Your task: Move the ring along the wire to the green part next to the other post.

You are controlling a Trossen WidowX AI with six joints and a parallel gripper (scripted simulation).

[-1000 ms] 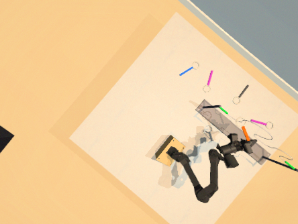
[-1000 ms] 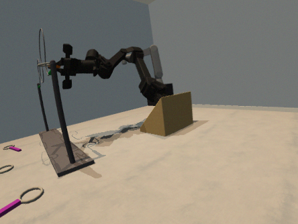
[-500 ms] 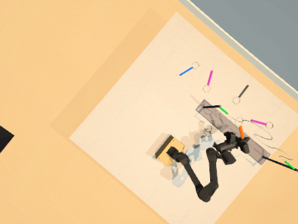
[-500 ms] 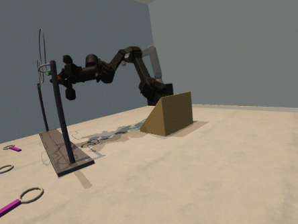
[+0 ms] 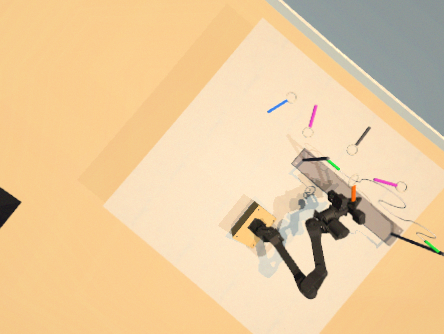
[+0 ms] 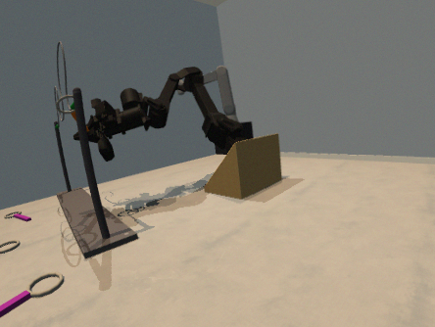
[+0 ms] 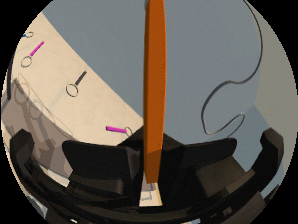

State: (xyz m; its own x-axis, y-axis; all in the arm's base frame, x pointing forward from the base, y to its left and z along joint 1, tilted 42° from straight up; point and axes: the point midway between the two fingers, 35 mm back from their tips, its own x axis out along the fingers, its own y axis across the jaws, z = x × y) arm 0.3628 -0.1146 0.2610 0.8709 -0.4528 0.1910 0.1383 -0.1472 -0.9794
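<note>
The orange handle (image 5: 353,192) (image 7: 154,83) points upward from my gripper (image 5: 350,205) (image 6: 88,126) (image 7: 152,177), which is shut on its lower end. The thin grey wire (image 5: 395,205) (image 7: 229,90) loops away toward the other post (image 5: 410,241). Green parts (image 5: 333,164) (image 5: 431,246) show by each post. I cannot tell whether the ring touches the wire.
A grey base plate (image 5: 375,222) (image 6: 78,220) carries both posts. Loose rings with blue (image 5: 276,106), magenta (image 5: 312,116) (image 5: 385,182) and dark handles (image 5: 362,136) lie on the mat. The arm stands on a tan wedge (image 5: 246,231) (image 6: 250,166).
</note>
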